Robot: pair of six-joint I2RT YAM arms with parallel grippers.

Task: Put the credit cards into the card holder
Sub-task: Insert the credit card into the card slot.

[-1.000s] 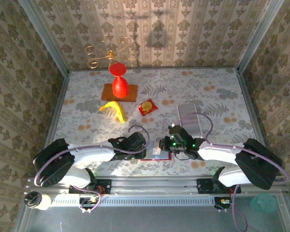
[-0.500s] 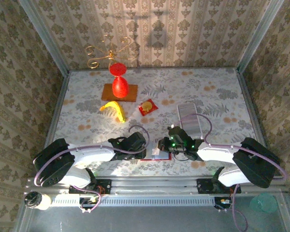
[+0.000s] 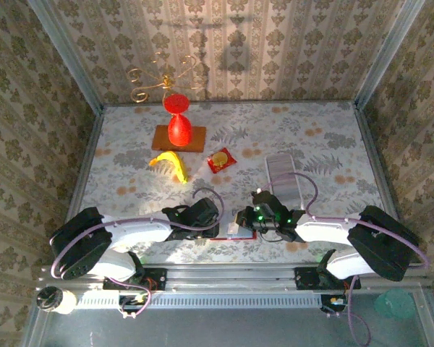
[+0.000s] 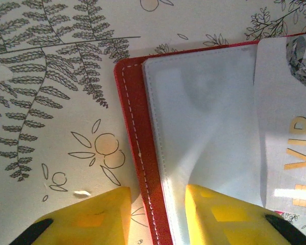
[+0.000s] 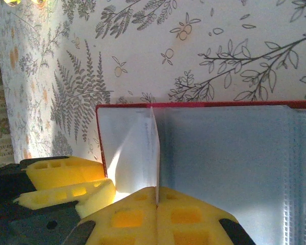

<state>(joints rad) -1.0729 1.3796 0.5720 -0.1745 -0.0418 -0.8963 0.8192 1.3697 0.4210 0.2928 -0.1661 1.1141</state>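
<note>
Fern-printed tabletop (image 3: 325, 137), boxed in by damask-papered walls, carries the card holder (image 4: 135, 127), which lies open at the near edge between my two arms. My right fingers (image 5: 127, 214) are closed on a credit card (image 5: 156, 148). It stands on edge straight ahead of them over the holder's clear sleeves, long axis pointing away from my fingertips. My left fingers (image 4: 92, 219) stand apart, astride the holder's red left border. I judge the card must tip flat to enter a sleeve.

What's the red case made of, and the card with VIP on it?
Red case: looks like leather or fake leather, matte, with a stitched edge; its pale pockets look like soft see-through plastic. Card: likely stiff plastic, whitish, with shiny gold letters.
</note>
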